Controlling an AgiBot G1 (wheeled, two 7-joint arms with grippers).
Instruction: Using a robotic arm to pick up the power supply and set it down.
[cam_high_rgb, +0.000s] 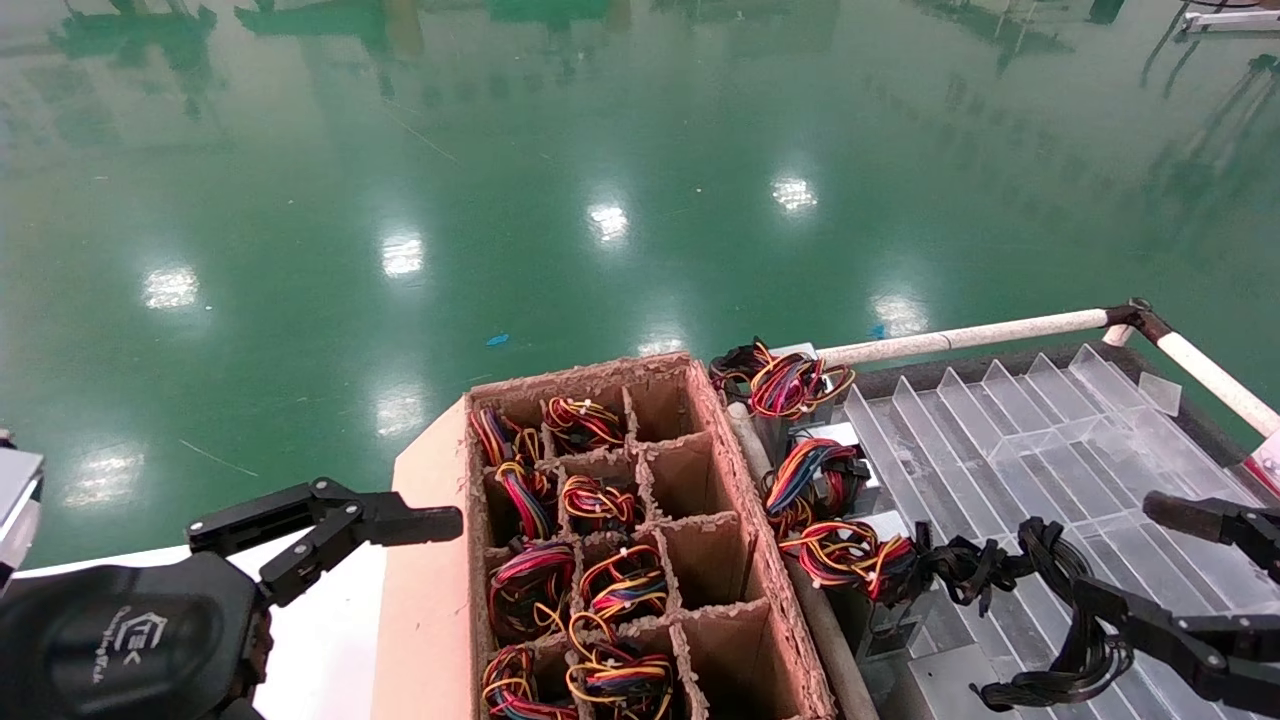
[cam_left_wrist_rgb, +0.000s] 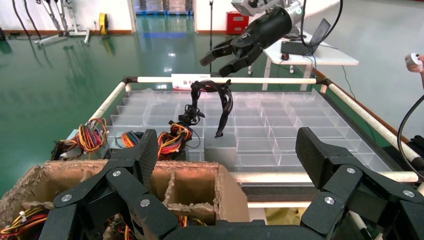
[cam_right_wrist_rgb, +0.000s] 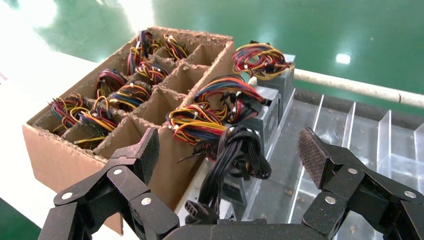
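Observation:
The power supply (cam_high_rgb: 890, 625) is a silver-grey box (cam_left_wrist_rgb: 220, 150) standing in the clear tray beside the cardboard crate. Its black cable bundle (cam_high_rgb: 1050, 590) (cam_right_wrist_rgb: 240, 155) rises in a loop (cam_left_wrist_rgb: 210, 95). My right gripper (cam_high_rgb: 1115, 550) (cam_right_wrist_rgb: 230, 150) is open just above that bundle, one finger on each side of the loop. I cannot tell if a finger touches the cables. The left wrist view shows this gripper (cam_left_wrist_rgb: 225, 57) hanging over the cables with its jaws apart. My left gripper (cam_high_rgb: 340, 530) (cam_left_wrist_rgb: 227, 150) is open and holds nothing, parked left of the crate.
A cardboard crate (cam_high_rgb: 700, 500) with dividers holds several units with red-yellow wire bundles. Three more such units (cam_high_rgb: 800, 385) line the edge of the clear divided tray (cam_high_rgb: 1050, 440). White rail tubes (cam_high_rgb: 960, 338) frame the tray. A table with a laptop (cam_left_wrist_rgb: 310, 50) stands beyond.

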